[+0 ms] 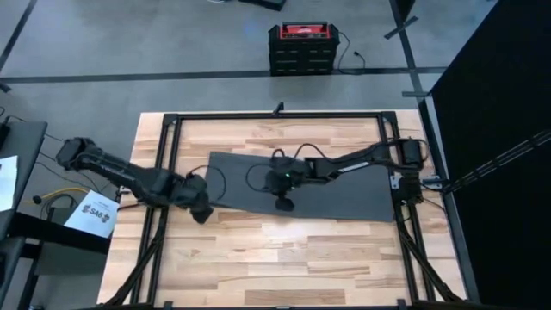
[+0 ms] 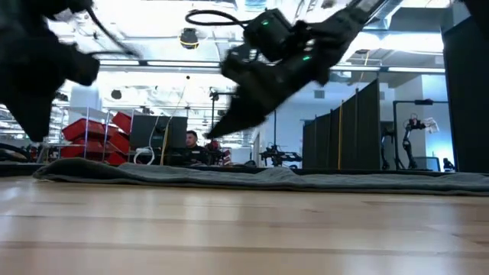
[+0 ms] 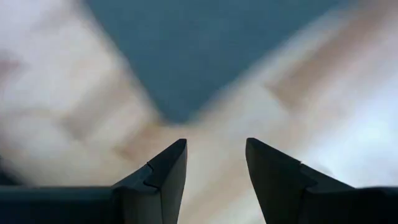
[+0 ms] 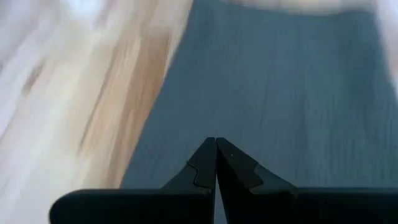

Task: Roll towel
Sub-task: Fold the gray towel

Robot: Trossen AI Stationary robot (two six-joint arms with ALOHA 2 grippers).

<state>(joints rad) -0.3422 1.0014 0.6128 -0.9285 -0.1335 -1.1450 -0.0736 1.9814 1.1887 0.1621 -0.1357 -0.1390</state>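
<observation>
1. A plain dark grey rectangular cloth towel [image 1: 344, 185] is being seen lying flat and spread out on the light wooden slatted table [image 1: 284, 258], toward the far half, its long side running across the table.
2. The right gripper [image 1: 284, 204] is being held over the towel's near edge, about mid-table, at the end of the dark right arm reaching in from the right side.
3. In the right wrist view, its two dark fingers [image 4: 231, 167] are being pressed together, tips touching, with nothing between them; grey cloth [image 4: 280, 93] is lying beneath.
4. The left gripper [image 1: 203, 212] is being held just off the towel's near left corner, over bare wood.
5. In the left wrist view, its fingers [image 3: 168, 174] are being kept apart, released and empty, with the towel's corner [image 3: 186, 56] ahead.
6. In the low view, both grippers are being held raised above the cloth [image 2: 252, 176].
</observation>
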